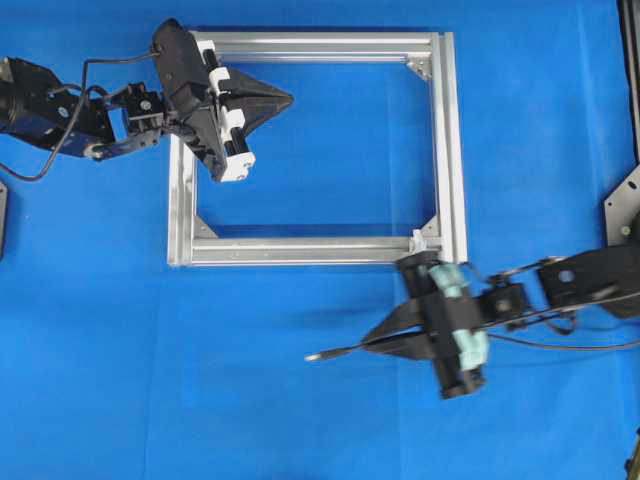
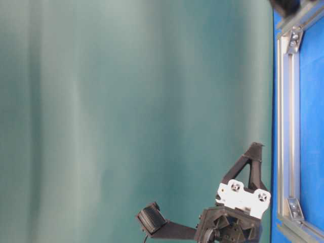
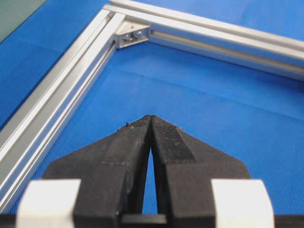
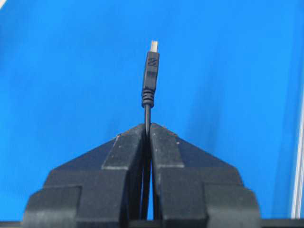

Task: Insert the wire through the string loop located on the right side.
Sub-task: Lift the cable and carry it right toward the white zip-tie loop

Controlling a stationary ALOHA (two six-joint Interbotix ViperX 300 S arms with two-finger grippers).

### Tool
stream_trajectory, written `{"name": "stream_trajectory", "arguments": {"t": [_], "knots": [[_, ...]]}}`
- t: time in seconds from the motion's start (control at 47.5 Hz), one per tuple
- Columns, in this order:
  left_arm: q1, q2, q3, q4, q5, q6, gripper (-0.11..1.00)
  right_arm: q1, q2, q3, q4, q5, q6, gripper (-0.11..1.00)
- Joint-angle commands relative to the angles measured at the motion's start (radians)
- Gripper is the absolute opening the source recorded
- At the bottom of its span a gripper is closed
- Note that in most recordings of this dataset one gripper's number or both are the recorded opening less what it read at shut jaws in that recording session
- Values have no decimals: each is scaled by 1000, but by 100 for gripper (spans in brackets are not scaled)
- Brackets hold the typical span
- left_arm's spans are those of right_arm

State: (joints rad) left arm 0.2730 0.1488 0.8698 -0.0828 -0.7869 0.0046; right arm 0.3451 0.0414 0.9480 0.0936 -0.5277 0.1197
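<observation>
My right gripper [image 1: 370,340] hovers over the blue cloth just outside the near right corner of the aluminium frame [image 1: 300,250]. It is shut on the wire [image 4: 150,71], whose small dark plug with a silvery tip sticks out past the fingertips. In the overhead view the plug end of the wire [image 1: 318,355] points left, roughly parallel to the frame's near bar. The string loop [image 1: 418,240], tiny and white, stands on the frame's near bar close to the right corner, just behind the right gripper's body. My left gripper [image 1: 289,98] is shut on nothing and hangs over the frame's far left corner.
The frame [image 3: 57,95] is a square of silver bars with corner brackets [image 3: 131,35], lying flat on blue cloth. Seen from table level, the left gripper [image 2: 256,147] is raised above the frame [image 2: 287,126]. Black arm cables trail off to the right [image 1: 560,345].
</observation>
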Motion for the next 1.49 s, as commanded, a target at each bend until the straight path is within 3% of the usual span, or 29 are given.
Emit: {"name": "stream_trajectory", "arguments": {"t": [0.0, 0.421, 0.694, 0.947, 1.472], "knots": [[0, -31, -5, 3, -14, 0, -1, 18, -66, 46, 26, -3, 2, -4], [-3, -31, -5, 3, -18, -2, 0, 91, -279, 308, 173, -3, 2, -4], [-9, -31, -5, 3, -18, -2, 0, 91, -410, 413, 184, 17, 2, -4], [-12, -29, -6, 3, -21, -2, -1, 78, -456, 443, 186, 18, -8, -4], [-23, -31, -5, 3, -26, -2, -1, -109, -518, 477, 186, 9, -71, -4]]}}
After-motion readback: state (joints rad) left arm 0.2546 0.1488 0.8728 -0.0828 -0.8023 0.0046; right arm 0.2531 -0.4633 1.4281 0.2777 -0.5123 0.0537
